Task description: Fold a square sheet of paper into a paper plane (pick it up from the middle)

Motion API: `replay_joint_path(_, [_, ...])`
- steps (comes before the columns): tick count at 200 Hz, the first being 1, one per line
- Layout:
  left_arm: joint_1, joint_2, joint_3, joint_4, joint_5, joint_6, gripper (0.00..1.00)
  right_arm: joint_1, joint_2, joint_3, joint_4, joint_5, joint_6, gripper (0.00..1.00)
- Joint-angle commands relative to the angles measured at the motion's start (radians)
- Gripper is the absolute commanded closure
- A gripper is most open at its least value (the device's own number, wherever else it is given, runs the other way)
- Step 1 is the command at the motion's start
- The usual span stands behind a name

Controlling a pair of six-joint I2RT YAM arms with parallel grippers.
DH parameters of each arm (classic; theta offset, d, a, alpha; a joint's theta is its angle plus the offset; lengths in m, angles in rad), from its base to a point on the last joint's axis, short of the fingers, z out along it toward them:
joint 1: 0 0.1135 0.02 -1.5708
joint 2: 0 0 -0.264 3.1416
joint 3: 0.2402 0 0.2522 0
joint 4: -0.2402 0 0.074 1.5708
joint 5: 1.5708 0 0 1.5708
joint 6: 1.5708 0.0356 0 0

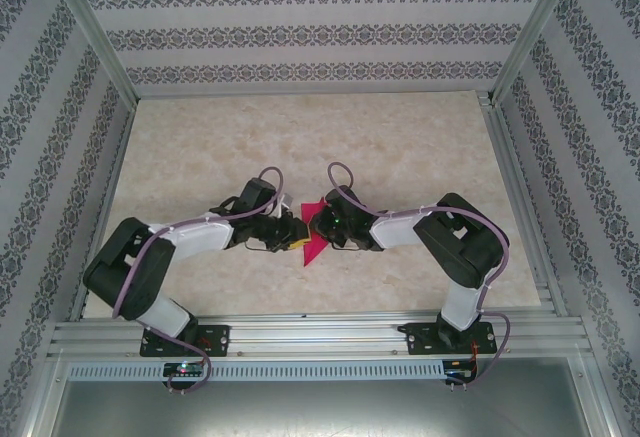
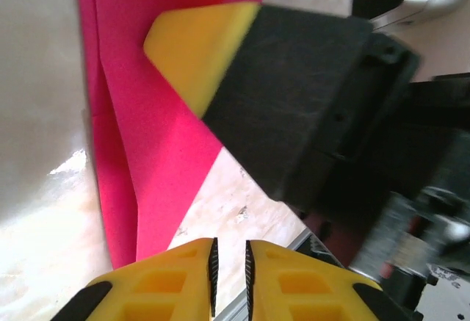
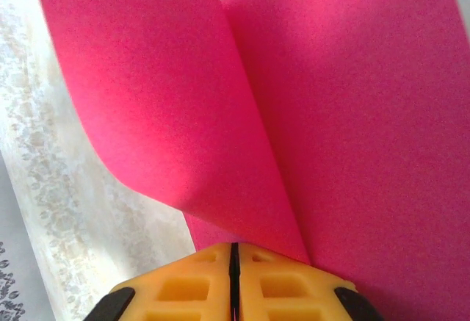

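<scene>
We see the right pincer [image 3: 233,251] shut, tips pressing the square sheet of paper [image 3: 352,115] onto the table [image 1: 400,137], one flap curling; left pincer [image 2: 229,251] a slit, empty. That flap may spring back, creasing crooked.

Two black-and-white robot arms meet at the centre of the overhead frame: the left arm [image 1: 195,235] and the right arm [image 1: 400,225]. Two grippers with yellow fingers: the left gripper [image 2: 229,261] and the right gripper [image 3: 235,264]. One thin magenta-pink sheet of paper [image 1: 311,251]. One beige marbled table [image 1: 400,137]. Two purple cables, the left cable [image 1: 272,173] and the right cable [image 1: 340,168].
</scene>
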Motion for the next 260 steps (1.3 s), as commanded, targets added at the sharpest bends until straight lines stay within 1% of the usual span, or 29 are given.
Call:
replay_joint_path(1, [-0.029,0.044,0.022,0.074,0.042,-0.027,0.79,0.013,0.035,-0.05,-0.12,0.028,0.009,0.89])
replay_joint_path(42, [-0.047,0.113,0.04,0.06,0.026,-0.022,0.8,0.012,0.035,-0.049,-0.117,0.025,0.004,0.89])
replay_joint_path(68, [-0.055,0.126,0.012,0.056,0.015,-0.018,0.8,0.012,0.035,-0.049,-0.121,0.024,-0.001,0.89])
replay_joint_path(138, [-0.09,0.164,-0.061,0.077,0.05,-0.018,0.81,0.012,0.045,-0.054,-0.121,0.024,-0.002,0.89])
replay_joint_path(160, [-0.092,0.158,-0.091,0.087,0.051,-0.022,0.81,0.01,0.05,-0.055,-0.121,0.023,-0.001,0.89])
replay_joint_path(201, [-0.101,0.149,-0.137,0.129,0.096,-0.041,0.81,0.009,0.055,-0.057,-0.123,0.024,-0.002,0.89])
replay_joint_path(224, [-0.102,0.136,-0.165,0.143,0.101,-0.05,0.82,0.008,0.054,-0.061,-0.123,0.026,-0.002,0.89])
replay_joint_path(240, [-0.102,0.094,-0.188,0.175,0.087,-0.058,0.83,0.006,0.056,-0.063,-0.122,0.026,-0.002,0.89])
replay_joint_path(260, [-0.102,0.013,-0.166,0.14,0.058,-0.03,0.83,0.007,0.055,-0.063,-0.123,0.025,-0.002,0.89])
